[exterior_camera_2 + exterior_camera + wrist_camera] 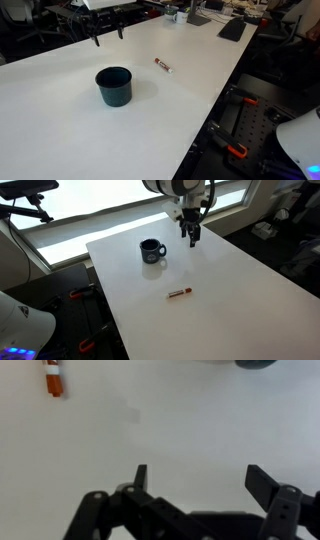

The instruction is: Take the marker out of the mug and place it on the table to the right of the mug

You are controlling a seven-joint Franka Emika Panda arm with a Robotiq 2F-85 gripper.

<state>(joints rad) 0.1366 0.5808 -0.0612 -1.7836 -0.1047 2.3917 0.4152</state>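
Observation:
The dark mug [152,250] stands upright on the white table [230,300]; in an exterior view the mug [114,86] looks empty. The red-orange marker [179,294] lies flat on the table, apart from the mug, in both exterior views [162,65]. My gripper [191,235] hangs open above the table's far part, beside the mug and away from the marker, holding nothing. In the wrist view the gripper [200,475] has bare table between its fingers. There the marker [54,378] is at the top left, and part of the mug is at the top right.
A bright window [100,220] runs behind the table. A dark keyboard [232,28] and desk clutter lie on the table's far end. Red clamps [236,152] sit below the table's edge, with a white robot part [300,140] nearby.

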